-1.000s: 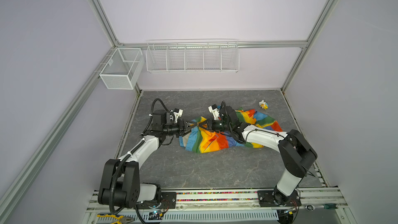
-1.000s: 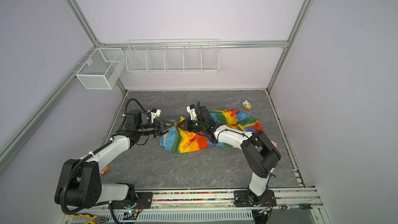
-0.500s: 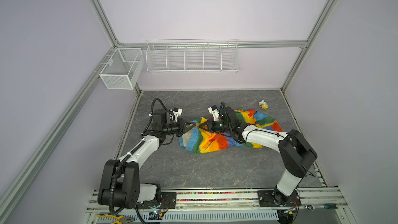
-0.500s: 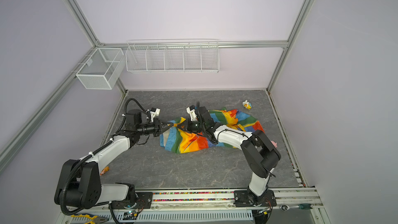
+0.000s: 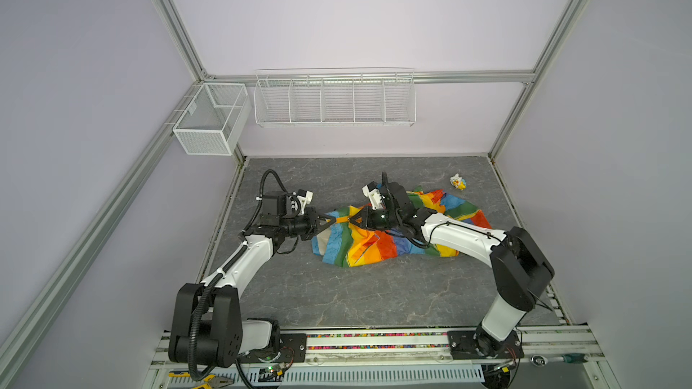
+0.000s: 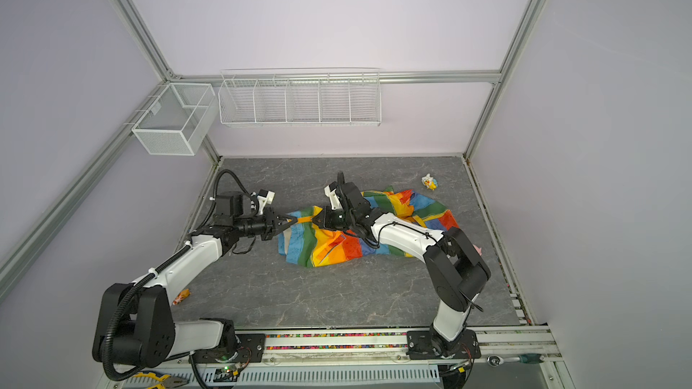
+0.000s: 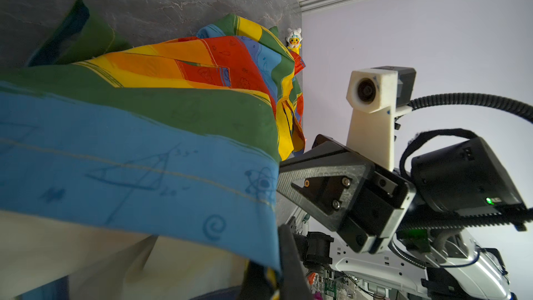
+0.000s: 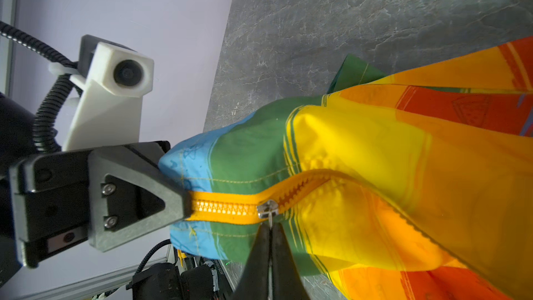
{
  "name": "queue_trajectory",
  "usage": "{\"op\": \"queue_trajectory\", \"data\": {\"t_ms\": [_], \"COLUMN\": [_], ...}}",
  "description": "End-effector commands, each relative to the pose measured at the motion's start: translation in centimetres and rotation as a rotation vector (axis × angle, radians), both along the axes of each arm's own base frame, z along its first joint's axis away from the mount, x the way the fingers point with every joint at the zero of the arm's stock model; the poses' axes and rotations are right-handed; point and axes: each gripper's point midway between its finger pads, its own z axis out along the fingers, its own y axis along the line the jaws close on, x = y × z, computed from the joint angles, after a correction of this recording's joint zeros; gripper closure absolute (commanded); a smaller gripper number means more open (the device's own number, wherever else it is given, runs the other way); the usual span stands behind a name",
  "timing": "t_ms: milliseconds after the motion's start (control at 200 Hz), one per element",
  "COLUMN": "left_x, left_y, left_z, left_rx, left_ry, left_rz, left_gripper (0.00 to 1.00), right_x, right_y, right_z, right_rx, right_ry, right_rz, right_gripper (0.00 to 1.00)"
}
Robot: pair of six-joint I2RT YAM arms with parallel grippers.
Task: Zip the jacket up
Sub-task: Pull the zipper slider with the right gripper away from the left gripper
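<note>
Right wrist view: the right gripper [image 8: 270, 233] has its fingertips pressed together on the thin metal pull tab [image 8: 270, 220] that hangs from the silver slider [image 8: 267, 208]. Facing it, the left gripper [image 8: 184, 204] is clamped on the bottom end of the orange zipper [image 8: 225, 207], at the blue hem. Teeth are meshed over the short run between the two grippers. Past the slider the two rows run apart. That run is straight and taut.

Left wrist view: the blue hem band of the jacket [image 7: 129, 168] drapes across most of the frame with cream lining below it. The right gripper's body sits just beyond the hem edge.

In both top views the left gripper [image 5: 331, 221] [image 6: 294, 220] and right gripper [image 5: 352, 220] [image 6: 313, 220] point at each other, near but apart, over the left end of the jacket [image 5: 374, 246] [image 6: 337, 246]. The jacket lies crumpled at mid-table [image 5: 337, 293], running off toward the right, and the right forearm crosses above it.

A small white-yellow toy [image 5: 458, 182] stands near the back right corner, apart from the fabric. A small orange object [image 6: 181, 296] lies by the left arm. A long wire basket [image 5: 333, 101] is mounted on the back wall, and a mesh box [image 5: 211, 117] on the left wall.
</note>
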Motion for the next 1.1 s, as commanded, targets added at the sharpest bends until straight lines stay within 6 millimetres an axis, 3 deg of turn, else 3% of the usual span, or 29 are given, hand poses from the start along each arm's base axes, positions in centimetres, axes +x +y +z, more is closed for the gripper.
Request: {"op": "queue_trajectory", "data": {"t_ms": [0,1095], "left_x": [0.4,1.6], "left_y": [0.8,5.6], "left_z": [0.9,-0.8], "left_rx": [0.053,0.407], "left_ry": [-0.055,-0.114], "left_rz": [0.013,0.199], "left_gripper": [1.0,1.0], "right_x": [0.4,1.5], "right_y": [-1.6,-5.5], "right_z": [0.1,-0.2], "right_rx": [-0.075,-0.208], "right_ry": [-0.028,-0.053], "right_rz": [-0.036,-0.108], "right_gripper": [0.93,0.93]}}
